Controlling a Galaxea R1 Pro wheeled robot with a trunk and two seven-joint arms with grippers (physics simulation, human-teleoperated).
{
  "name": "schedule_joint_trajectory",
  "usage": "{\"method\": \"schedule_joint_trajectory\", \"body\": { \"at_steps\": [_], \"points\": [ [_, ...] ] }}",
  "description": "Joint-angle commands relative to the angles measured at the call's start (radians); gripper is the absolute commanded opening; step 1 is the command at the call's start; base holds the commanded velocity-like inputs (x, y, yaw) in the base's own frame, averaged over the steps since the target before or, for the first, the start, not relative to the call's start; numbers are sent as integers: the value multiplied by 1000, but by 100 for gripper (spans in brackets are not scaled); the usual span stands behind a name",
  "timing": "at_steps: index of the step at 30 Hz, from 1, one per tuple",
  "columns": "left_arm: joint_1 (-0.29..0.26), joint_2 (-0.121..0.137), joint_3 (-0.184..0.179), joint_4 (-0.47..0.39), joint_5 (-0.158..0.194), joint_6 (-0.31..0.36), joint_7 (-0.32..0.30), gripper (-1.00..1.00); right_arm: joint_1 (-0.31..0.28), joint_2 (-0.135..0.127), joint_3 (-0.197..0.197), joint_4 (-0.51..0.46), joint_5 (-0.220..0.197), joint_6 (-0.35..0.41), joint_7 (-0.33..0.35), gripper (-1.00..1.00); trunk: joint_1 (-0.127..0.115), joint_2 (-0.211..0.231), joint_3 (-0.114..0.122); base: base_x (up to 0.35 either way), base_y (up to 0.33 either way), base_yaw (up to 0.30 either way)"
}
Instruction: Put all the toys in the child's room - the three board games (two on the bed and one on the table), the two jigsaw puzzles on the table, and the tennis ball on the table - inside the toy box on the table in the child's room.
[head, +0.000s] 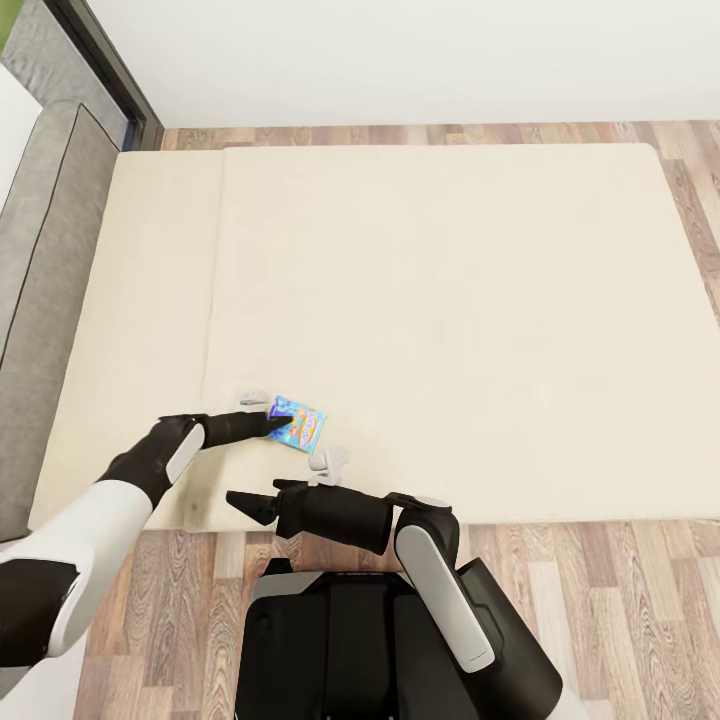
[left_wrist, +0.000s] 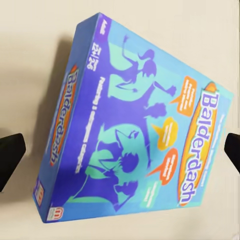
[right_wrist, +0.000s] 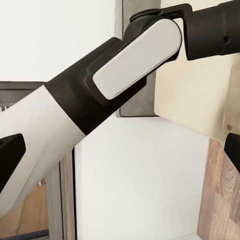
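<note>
A small blue board game lettered Balderdash lies on the beige mattress of the bed, near its front edge. My left gripper hovers right over it and is open. In the left wrist view the game box fills the space between the two dark fingertips, which stand wide apart without touching it. My right gripper hangs open over the mattress's front edge, a little in front of the game, with nothing in it. The right wrist view looks past its fingertips onto my left forearm.
A grey headboard runs along the bed's left side. Wooden floor lies in front of the bed and to its right, and a white wall stands behind. A dark frame rises at the far left corner.
</note>
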Motion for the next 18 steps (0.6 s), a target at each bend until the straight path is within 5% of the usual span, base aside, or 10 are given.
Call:
{"method": "schedule_joint_trajectory", "body": {
  "at_steps": [1, 18],
  "points": [
    [0, -1, -5, -1, 10, 7, 2, 100, 0, 1, -1, 0, 3, 4, 4, 100, 1, -2, -1, 0, 0, 0],
    [11, -21, -6, -1, 12, 7, -7, 100, 0, 0, -1, 0, 3, 4, 4, 100, 1, -2, -1, 0, 0, 0]
  ]
}}
